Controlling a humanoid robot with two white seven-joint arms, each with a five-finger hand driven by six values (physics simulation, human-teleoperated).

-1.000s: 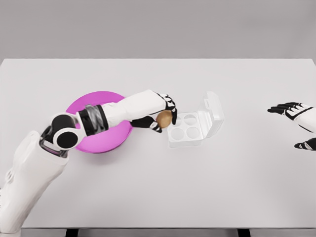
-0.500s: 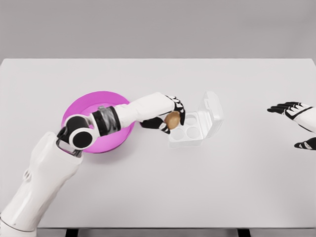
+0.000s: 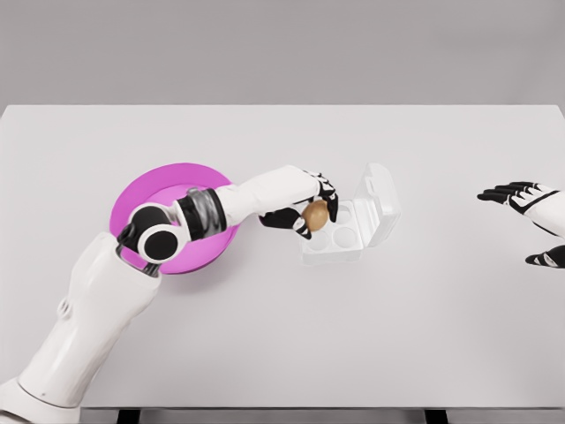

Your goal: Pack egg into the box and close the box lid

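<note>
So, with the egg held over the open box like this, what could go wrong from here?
1. The left hand holds the egg above the left cups of the box; released off centre, it could hit a cup rim and roll out.
2. The fingers are close to the light box and could push it aside on the table.
3. The lid stands open on the right; a bump could tip it shut early.

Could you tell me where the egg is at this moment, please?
In the head view, the egg sits just right of centre, held in the left hand over the left cells of the open box, right of the pink bowl.
</note>
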